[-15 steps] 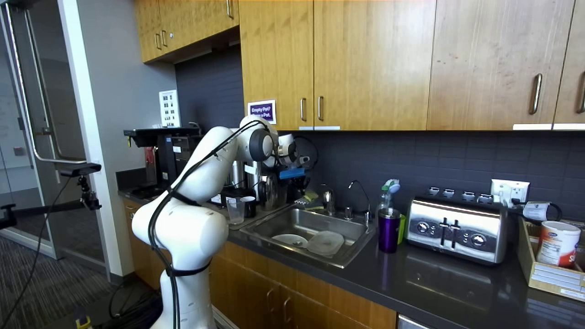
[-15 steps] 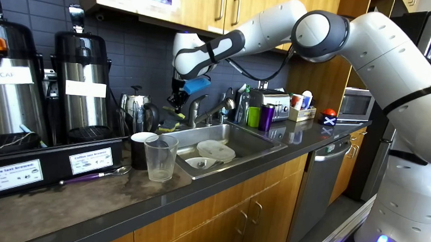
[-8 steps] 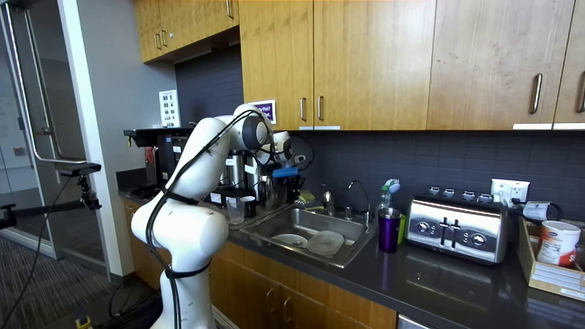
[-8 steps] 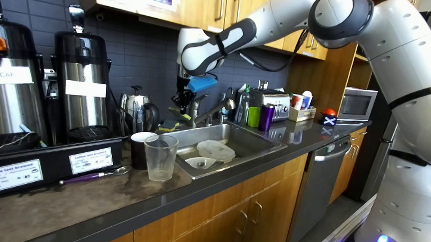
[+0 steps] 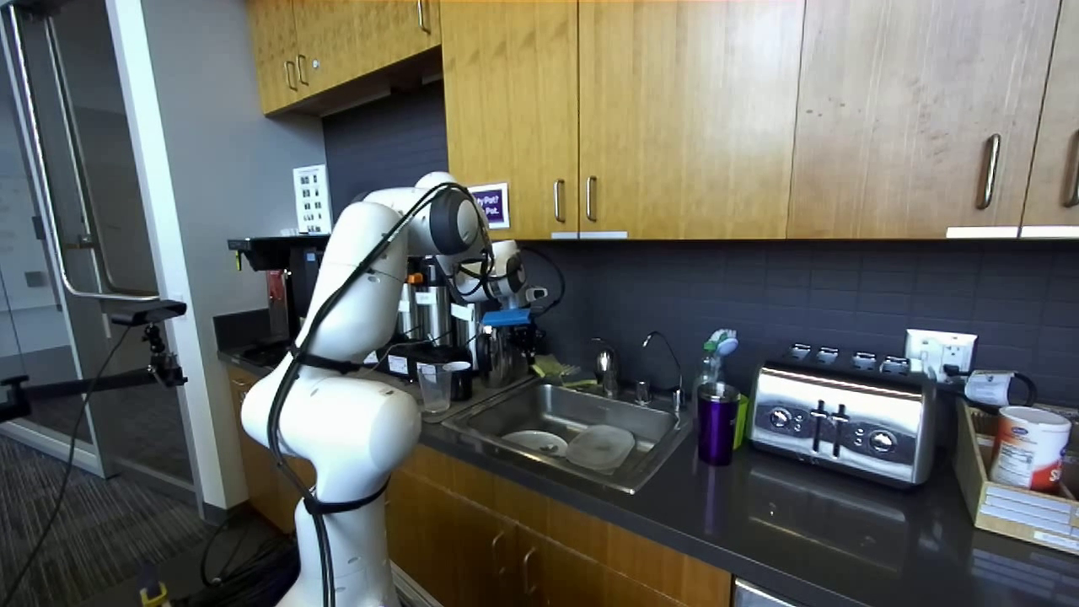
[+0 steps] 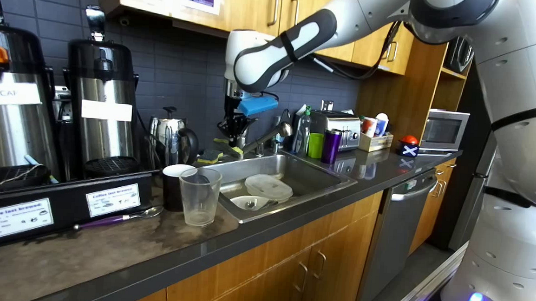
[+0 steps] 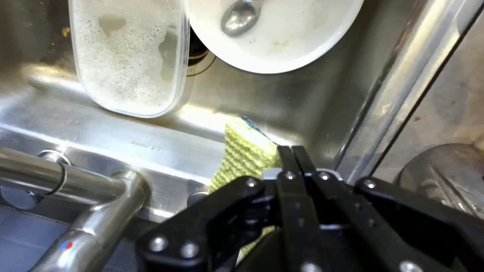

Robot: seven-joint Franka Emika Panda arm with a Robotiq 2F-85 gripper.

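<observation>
In the wrist view the gripper (image 7: 293, 148) covers part of the cloth (image 7: 245, 155); whether they touch cannot be told. The top edge cuts off the tub (image 7: 128, 68), the bowl (image 7: 287, 45) and the spoon (image 7: 240, 18), while tub and bowl hide most of the drain (image 7: 197, 52). The faucet (image 7: 109, 207) runs out at the left and bottom edges. In an exterior view the top edge cuts the arm (image 6: 523, 87), and the left edge the decaf pot (image 6: 8, 130). In an exterior view the arm hides part of the sign (image 5: 493, 204), and the right edge cuts off the box (image 5: 1020, 511).
</observation>
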